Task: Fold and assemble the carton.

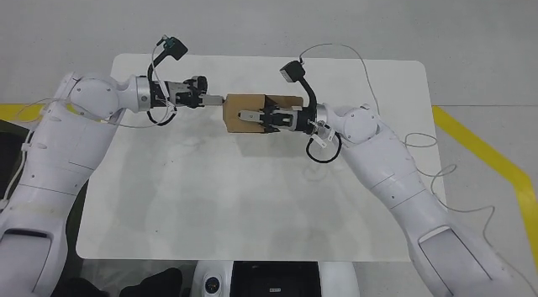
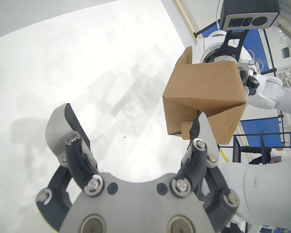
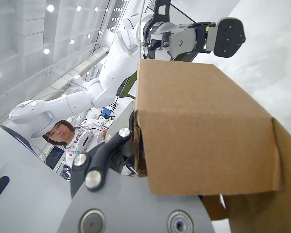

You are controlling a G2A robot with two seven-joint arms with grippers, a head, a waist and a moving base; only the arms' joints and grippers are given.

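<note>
We had the carton [image 1: 248, 101] pinched in the right gripper [image 1: 250, 117], the left gripper [image 2: 134, 111] spread at the end flap [image 2: 185, 129]; a tuck-in push was probably next.

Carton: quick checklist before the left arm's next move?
1. Right gripper shut on carton: ok.
2. Left gripper open: ok.
3. Small flap between left gripper's fingers: not ok, one finger only touches its edge.
4. Carton end facing left gripper folded shut: not ok, small flap sticks out.
5. How deep right gripper's hold goes: cannot tell.
</note>
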